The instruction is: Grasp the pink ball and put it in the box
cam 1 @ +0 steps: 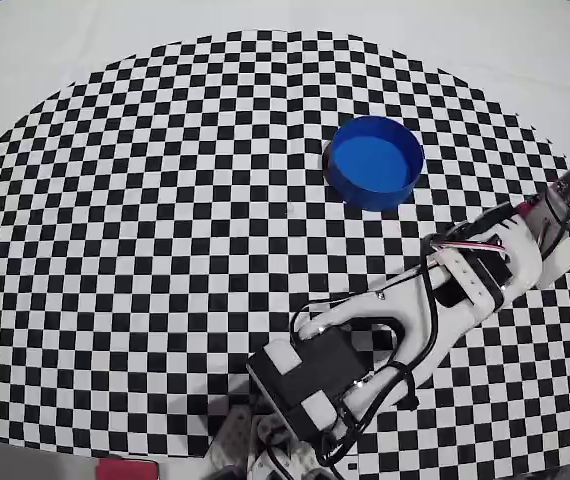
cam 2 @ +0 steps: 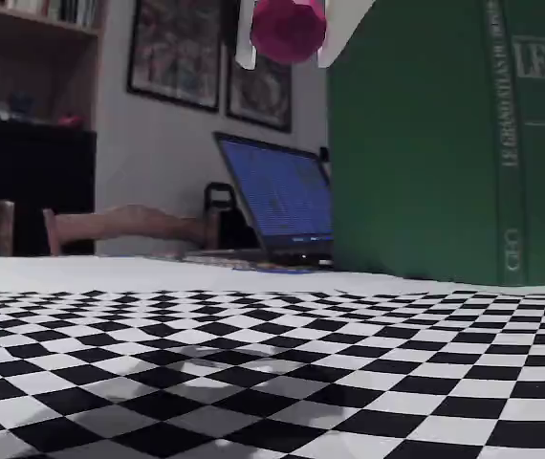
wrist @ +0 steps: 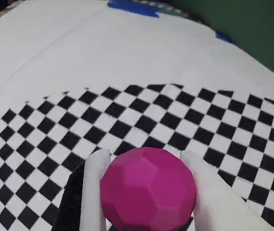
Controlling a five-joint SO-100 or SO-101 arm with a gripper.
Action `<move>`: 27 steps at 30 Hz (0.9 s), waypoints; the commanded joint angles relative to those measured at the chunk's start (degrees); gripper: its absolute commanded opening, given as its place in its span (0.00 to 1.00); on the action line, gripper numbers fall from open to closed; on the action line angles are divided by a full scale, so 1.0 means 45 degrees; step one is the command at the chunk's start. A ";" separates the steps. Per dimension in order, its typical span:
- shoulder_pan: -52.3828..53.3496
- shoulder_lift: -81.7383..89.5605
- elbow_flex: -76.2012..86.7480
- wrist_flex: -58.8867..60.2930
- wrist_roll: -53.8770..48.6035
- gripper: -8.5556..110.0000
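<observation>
The small magenta-pink faceted ball (wrist: pixel 148 189) is up off the checkered cloth, pinched between two white fingers (wrist: pixel 94 192); in the fixed view it (cam 2: pixel 288 30) hangs high, close to the top of the frame. The round, shallow, bright blue plastic tub (cam 1: pixel 374 162) sits upright on the checker pattern, open side up, nothing visible inside it, well apart from the ball.

Loads of open checkered black-and-white tablecloth (cam 1: pixel 165 200) all round the round, shallow, bright blue plastic tub (cam 1: pixel 374 162), nothing sitting on it in the overhead view. The two-finger white gripper (cam 2: pixel 287 48), closed round the small faceted magenta-pink ball (cam 2: pixel 288 29), hangs well above the cloth in the fixed view. Only real obstacle there is the tall green hardcover book (cam 2: pixel 454 143), upright well beyond the gripper.
</observation>
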State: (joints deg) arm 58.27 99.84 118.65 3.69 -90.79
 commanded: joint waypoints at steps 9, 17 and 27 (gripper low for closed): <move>-0.1934 0.1523 0.0605 -0.0117 0.0059 0.07; -0.3574 0.1914 0.1250 -0.0117 0.0059 0.07; -0.5449 0.2305 0.1738 -0.0156 -0.0020 0.07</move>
State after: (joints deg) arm 35.24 106.79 126.65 3.69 -90.79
